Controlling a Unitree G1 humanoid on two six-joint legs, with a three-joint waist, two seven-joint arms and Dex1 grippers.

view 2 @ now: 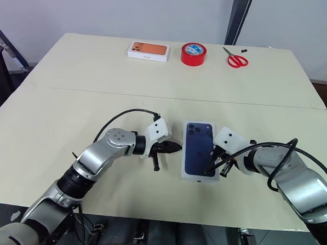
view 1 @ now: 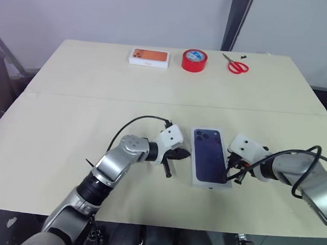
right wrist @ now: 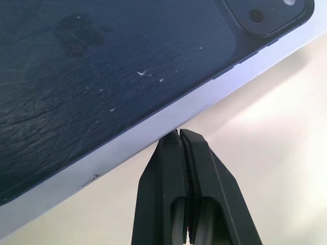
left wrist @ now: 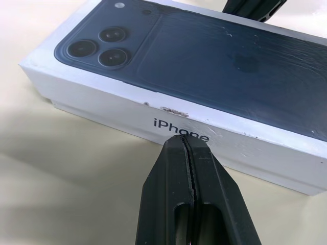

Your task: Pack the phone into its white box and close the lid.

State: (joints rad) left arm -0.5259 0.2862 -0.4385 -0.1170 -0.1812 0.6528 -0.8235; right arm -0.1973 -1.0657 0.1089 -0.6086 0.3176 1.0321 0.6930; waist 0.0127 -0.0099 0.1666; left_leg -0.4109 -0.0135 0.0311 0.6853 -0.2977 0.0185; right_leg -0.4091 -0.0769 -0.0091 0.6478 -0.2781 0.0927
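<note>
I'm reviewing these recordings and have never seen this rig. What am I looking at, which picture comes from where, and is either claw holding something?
This is a humanoid robot with two arms, each ending in a two-fingered black claw. The two wide pictures come from cameras in its head; the two close ones from cameras on its wrists. On the beige table the lid, printed with a dark blue phone, sits on its box between the arms. The left claw points at one long side, the right claw at the other. Both are shut and hold nothing. At the far edge lie a white box with an orange phone picture, a red tape roll and red scissors.
</note>
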